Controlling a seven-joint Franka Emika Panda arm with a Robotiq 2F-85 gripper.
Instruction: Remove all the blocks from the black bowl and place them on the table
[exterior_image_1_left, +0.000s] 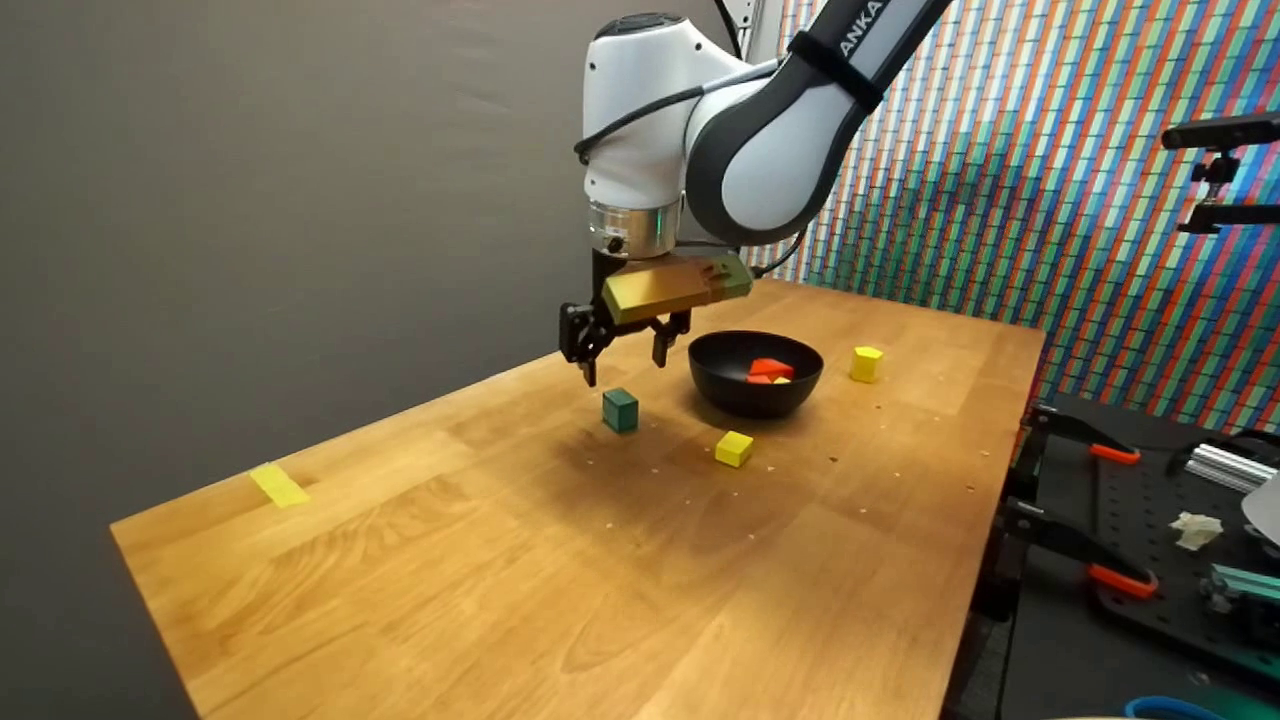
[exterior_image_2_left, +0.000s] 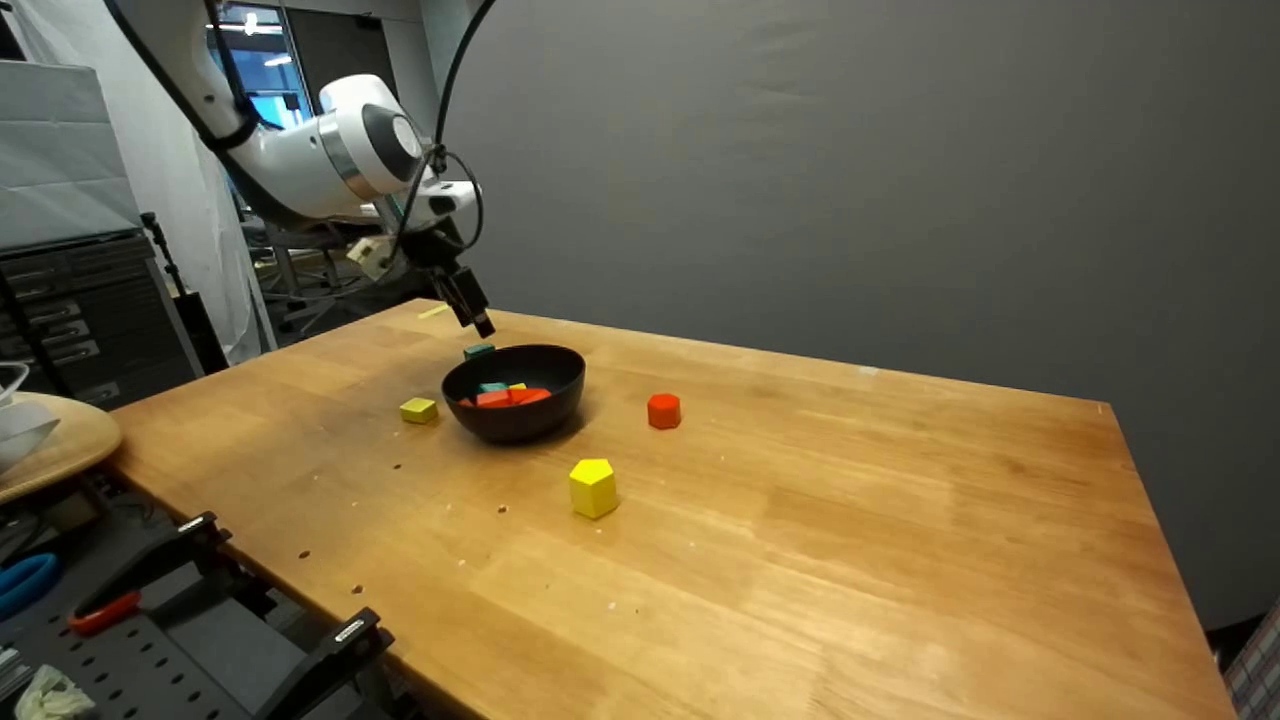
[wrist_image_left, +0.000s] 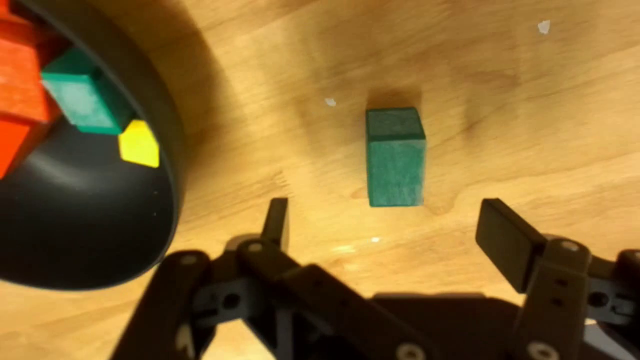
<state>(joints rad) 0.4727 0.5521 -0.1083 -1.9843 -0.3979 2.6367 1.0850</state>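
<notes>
The black bowl (exterior_image_1_left: 715, 388) stands on the wooden table (exterior_image_1_left: 480, 600). Inside it the wrist view shows several red-orange blocks (wrist_image_left: 20, 80), a green block (wrist_image_left: 82, 102) and a small yellow block (wrist_image_left: 139, 144). Out on the table sit a green block (wrist_image_left: 395, 172), a yellow block (exterior_image_1_left: 734, 449) in front of the bowl, a yellow five-sided block (exterior_image_2_left: 593, 488) and a red block (exterior_image_2_left: 664, 411). My gripper (wrist_image_left: 384, 215) hangs above the table beside the bowl, close over the loose green block. Its fingers are wide apart with nothing between them.
A yellow tape strip (exterior_image_1_left: 280, 485) lies flat near the table's end. Black clamps (exterior_image_2_left: 325, 665) grip the long edge, next to a dark side surface (exterior_image_1_left: 1060, 650) with loose parts. A grey wall (exterior_image_2_left: 850, 200) runs behind the table's far edge.
</notes>
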